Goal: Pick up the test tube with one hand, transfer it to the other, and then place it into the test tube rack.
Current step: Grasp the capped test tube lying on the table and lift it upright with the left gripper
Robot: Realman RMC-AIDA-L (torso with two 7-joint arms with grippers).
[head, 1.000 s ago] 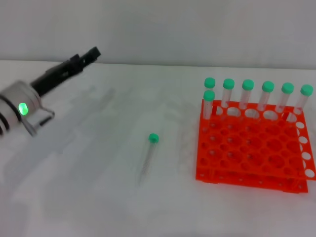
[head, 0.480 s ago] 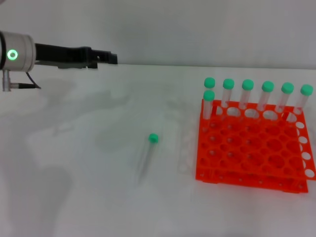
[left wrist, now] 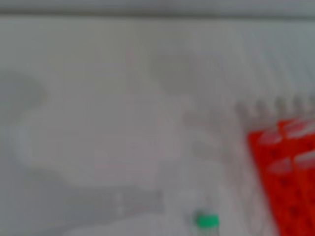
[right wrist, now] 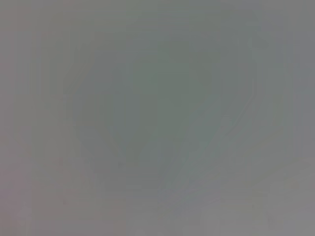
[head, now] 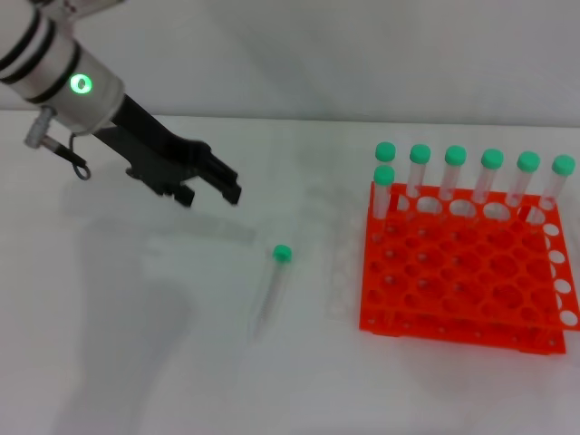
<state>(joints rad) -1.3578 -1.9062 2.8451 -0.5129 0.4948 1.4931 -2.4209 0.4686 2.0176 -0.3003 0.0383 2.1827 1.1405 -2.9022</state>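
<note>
Test tube (head: pixel 270 288) with green cap (head: pixel 282 254) lies flat on the white worktop (head: pixel 136 344), left of the orange-red test tube rack (head: pixel 462 281). Farther left, the left pincer (head: pixel 210 185) hangs above the worktop, fingers spread, holding nothing.

White table (head: pixel 163 362) carries test tube (head: pixel 270 288), seemingly flat, rack (head: pixel 458 285)
</note>
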